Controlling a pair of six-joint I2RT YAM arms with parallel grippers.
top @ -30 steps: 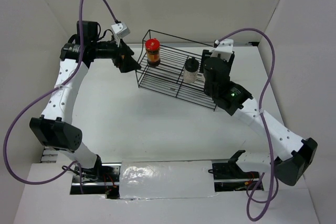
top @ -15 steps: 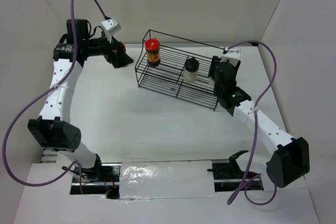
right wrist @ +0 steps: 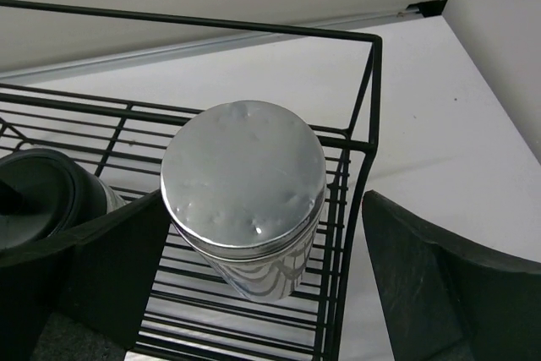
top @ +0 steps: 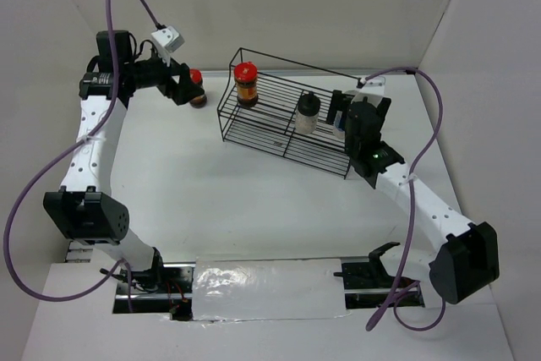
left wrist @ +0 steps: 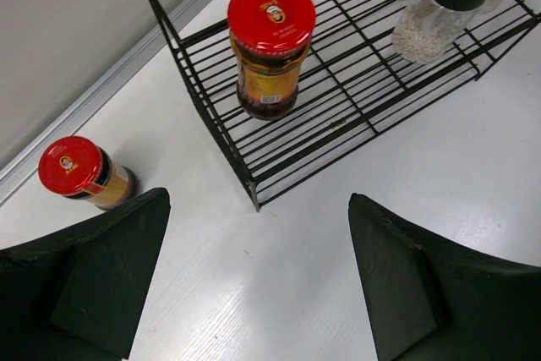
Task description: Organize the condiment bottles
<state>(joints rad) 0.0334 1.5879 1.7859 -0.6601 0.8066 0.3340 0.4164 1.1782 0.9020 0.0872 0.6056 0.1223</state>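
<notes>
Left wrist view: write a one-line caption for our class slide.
Open left gripper faces a wire rack holding one red-capped jar; a second red-capped jar stands outside it.

Rack: thin black wire, looks like coated metal. Racked red cap and loose red cap are glossy plastic. Dimpled lid has a dull silvery sheen, table is smooth matt white.

Black wire rack — angled, white table
</notes>
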